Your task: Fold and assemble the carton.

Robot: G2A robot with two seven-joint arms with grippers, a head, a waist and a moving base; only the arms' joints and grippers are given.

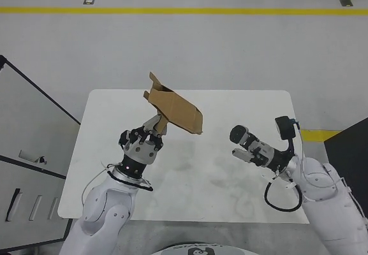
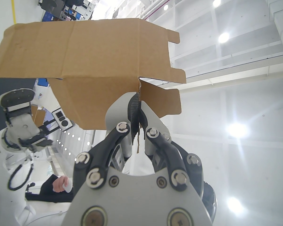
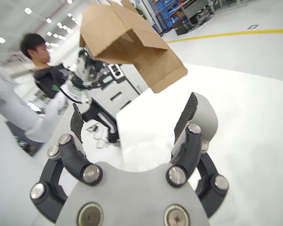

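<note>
The left gripper pinches with closed fingers one flap edge of the half-open carton, lifted above the table, and the right gripper, fingers wide and empty, hovers well apart.

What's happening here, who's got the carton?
The left gripper is shut on an edge of the brown carton, holding it up off the white table. The carton is partly opened into a tube, with its end flaps not folded in. The right gripper is open and empty, off to one side of the carton and not touching it.
</note>
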